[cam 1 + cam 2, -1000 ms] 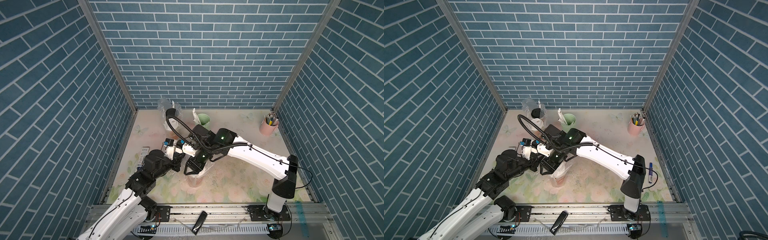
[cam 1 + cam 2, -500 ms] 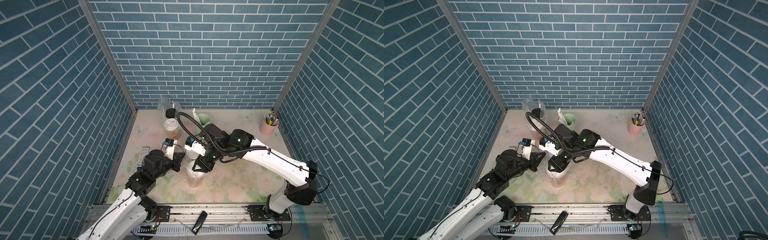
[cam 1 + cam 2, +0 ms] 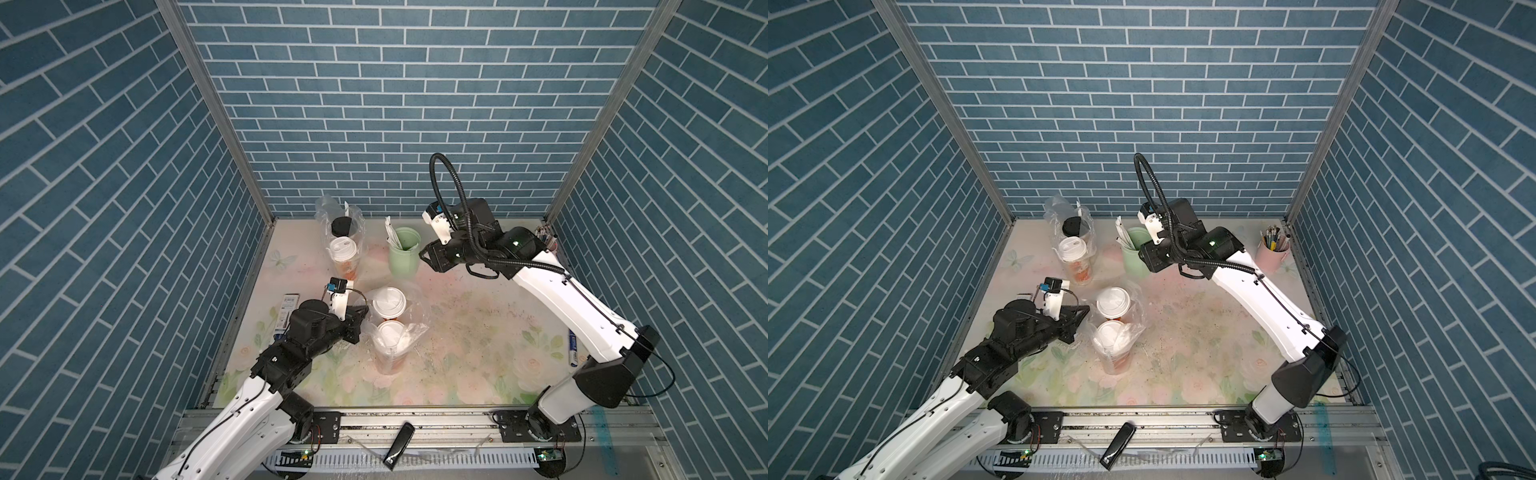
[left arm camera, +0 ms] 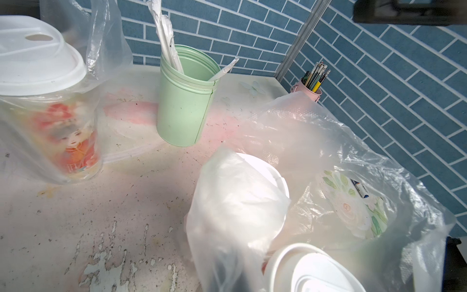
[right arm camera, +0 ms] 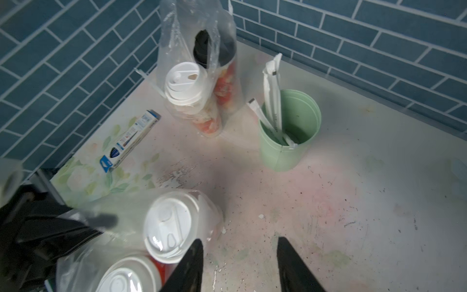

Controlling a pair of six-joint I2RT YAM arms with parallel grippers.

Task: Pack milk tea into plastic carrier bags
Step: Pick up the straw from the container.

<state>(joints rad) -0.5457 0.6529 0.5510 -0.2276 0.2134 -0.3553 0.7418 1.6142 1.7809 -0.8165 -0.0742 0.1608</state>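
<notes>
Plainly, the left gripper (image 3: pixel 363 313) was closed, its tips pinching the rim film of the near bag (image 3: pixel 415 328) low over the table (image 3: pixel 478 324). Right beside those tips, inside that bag, a white-lidded cup (image 3: pixel 388 302) stood upright. A second cup (image 3: pixel 388 337), also white-lidded, stood against it on the side toward the robot's base, with loose film draped over its lid. Farther out from this gripper, toward the back wall, the far bag (image 3: pixel 328 208) stood with its handles up. It held a third cup (image 3: pixel 341 249) with a white lid and, behind it, a black-lidded cup (image 3: pixel 341 225).

The right gripper (image 5: pixel 240 239) hung in the air, jaws about half apart with nothing between them, touching neither bag. The near bag's two cups lay below it and off toward the left arm. The far bag lay ahead of its fingers, well apart. In both top views a green can (image 3: pixel 403 257) of wrapped straws (image 3: pixel 390 232) stood just beside this gripper, between it and the far bag. Beyond the right arm, in the back corner, stood a pink pen cup (image 3: pixel 1273 253).
</notes>
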